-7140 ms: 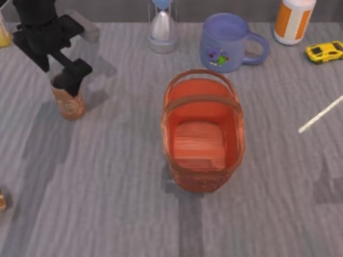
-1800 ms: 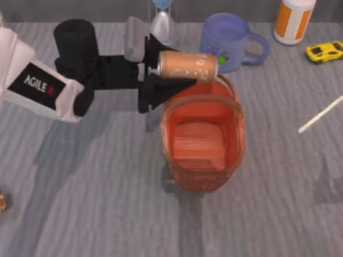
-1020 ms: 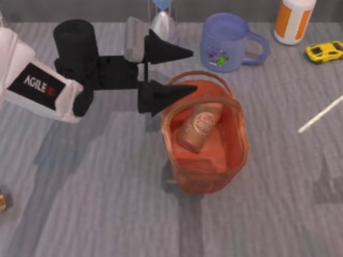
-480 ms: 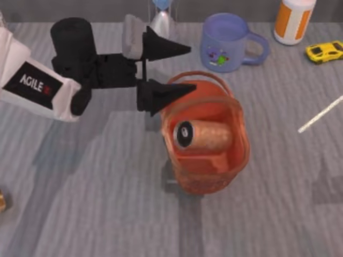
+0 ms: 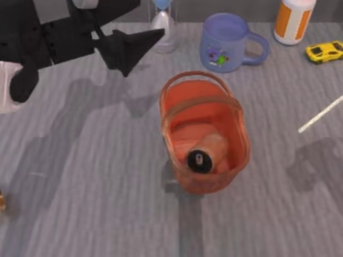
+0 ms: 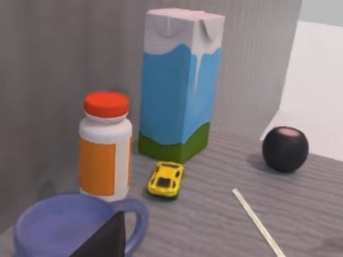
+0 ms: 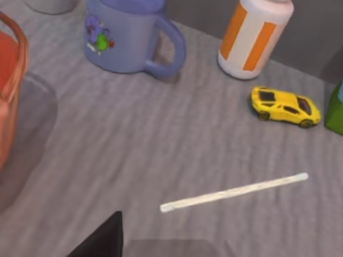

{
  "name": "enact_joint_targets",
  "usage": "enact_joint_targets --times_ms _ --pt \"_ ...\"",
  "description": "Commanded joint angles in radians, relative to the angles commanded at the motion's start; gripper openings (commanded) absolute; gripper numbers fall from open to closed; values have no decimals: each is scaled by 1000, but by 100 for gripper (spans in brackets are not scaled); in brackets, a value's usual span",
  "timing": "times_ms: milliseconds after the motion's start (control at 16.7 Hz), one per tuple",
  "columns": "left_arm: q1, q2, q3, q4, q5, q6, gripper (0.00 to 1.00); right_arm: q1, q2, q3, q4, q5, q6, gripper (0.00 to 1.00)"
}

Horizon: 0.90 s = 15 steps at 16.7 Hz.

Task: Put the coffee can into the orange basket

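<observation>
The coffee can (image 5: pixel 206 155) lies inside the orange basket (image 5: pixel 237 126), dark end up, leaning toward its near wall, so the job looks done. The left gripper (image 5: pixel 126 45) hovers empty near the table's far-left, jaws seemingly parted; the right arm's jaws can't be judged

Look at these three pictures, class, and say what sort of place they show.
Probably a simulated tabletop test scene, not a real room: a grey wood-grain table scattered with unrelated props, such as an oval orange woven basket, a yellow toy car and a blue-and-white carton, with a black robot arm above.
</observation>
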Motion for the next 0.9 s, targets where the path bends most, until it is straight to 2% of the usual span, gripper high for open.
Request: enact_joint_targets --times_ms 420,720,900 --pt "106 -713 -375 -326 -379 -42 100 193 776 815 -528 15 -328 100" --pt "170 -1264 -684 -564 -655 -25 100 326 1318 1383 -883 23 -550 100" --pt "198 -1531 -841 -673 -798 1 100 392 1580 1653 -1054 24 -658 100"
